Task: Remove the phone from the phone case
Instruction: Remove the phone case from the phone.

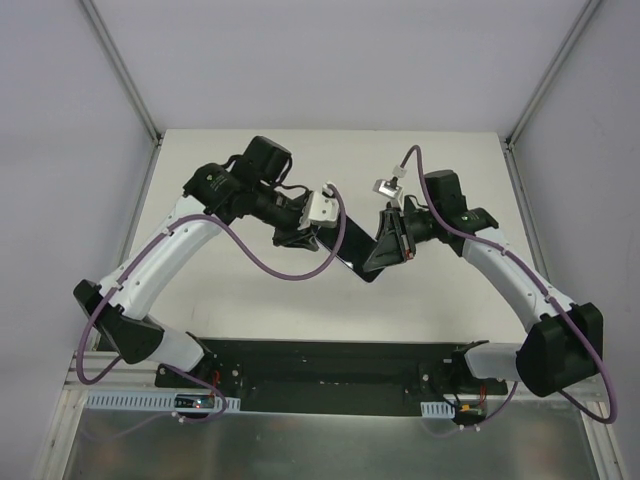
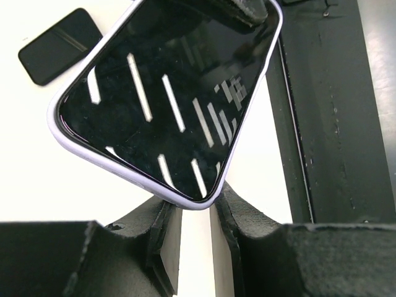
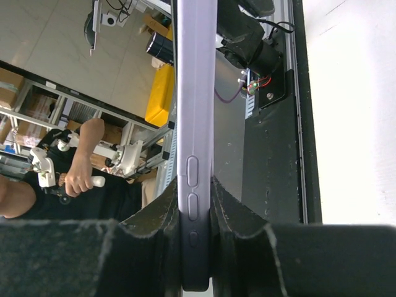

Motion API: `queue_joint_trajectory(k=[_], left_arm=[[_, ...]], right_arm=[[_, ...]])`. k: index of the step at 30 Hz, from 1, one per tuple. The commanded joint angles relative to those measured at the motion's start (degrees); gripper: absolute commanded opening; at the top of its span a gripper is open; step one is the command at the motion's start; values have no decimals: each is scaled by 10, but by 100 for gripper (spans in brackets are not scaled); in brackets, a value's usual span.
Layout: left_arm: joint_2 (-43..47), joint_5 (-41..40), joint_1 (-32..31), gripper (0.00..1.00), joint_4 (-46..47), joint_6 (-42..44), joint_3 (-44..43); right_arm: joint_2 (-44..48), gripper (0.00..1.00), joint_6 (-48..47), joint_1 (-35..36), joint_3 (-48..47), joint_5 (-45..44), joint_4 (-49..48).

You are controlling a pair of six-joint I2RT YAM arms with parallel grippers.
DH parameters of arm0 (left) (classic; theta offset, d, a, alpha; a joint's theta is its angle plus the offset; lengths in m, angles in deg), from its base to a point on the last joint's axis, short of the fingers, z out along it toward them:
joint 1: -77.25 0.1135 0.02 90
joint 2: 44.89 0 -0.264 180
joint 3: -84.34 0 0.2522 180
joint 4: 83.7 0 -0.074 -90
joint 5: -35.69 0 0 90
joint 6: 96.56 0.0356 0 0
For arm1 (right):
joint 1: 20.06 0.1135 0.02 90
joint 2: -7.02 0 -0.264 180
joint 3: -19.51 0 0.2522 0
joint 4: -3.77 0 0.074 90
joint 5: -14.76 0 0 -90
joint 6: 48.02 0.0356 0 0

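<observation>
Phone (image 2: 167,105): black screen, inside lilac phone case (image 3: 197,124).
Right gripper (image 3: 195,193): clamped on the phone case's button edge.
Left gripper (image 2: 197,216): slightly open at its corner.
Table (image 1: 450,290): dark handset (image 2: 59,46) lying flat.

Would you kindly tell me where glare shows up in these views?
Left wrist: the phone screen mirrors bright strips of light, hiding what it displays. Right wrist: the case edge is evenly lit, no glare. Top external: flat, even light, no glare.
</observation>
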Motion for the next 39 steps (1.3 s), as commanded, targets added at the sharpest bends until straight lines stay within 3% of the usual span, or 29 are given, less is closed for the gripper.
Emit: queue_joint_trajectory(k=[1, 12, 14, 16, 19, 23, 28, 35, 39], left_arm=[[-33, 86, -73, 0, 25, 38, 14], [-2, 52, -23, 0, 34, 4, 62], [9, 74, 2, 16, 34, -14, 71], [23, 98, 25, 48, 34, -31, 85], [31, 115, 48, 78, 34, -52, 88], [14, 142, 63, 93, 34, -132, 69], [-3, 168, 91, 89, 34, -207, 42], [-8, 190, 107, 82, 35, -245, 12], [-20, 194, 107, 69, 35, -249, 5]], right_arm=[[1, 0, 49, 13, -34, -9, -112], [38, 0, 46, -6, -29, -21, -113], [49, 0, 45, -10, -31, -27, -114], [56, 0, 42, -12, -35, -30, -111], [55, 0, -20, -13, -58, -47, -35], [45, 0, -149, -8, -111, -82, 102], [61, 0, -206, 4, -116, -140, 146], [70, 0, -257, 28, -125, -187, 182], [71, 0, -263, 33, -127, -192, 189]])
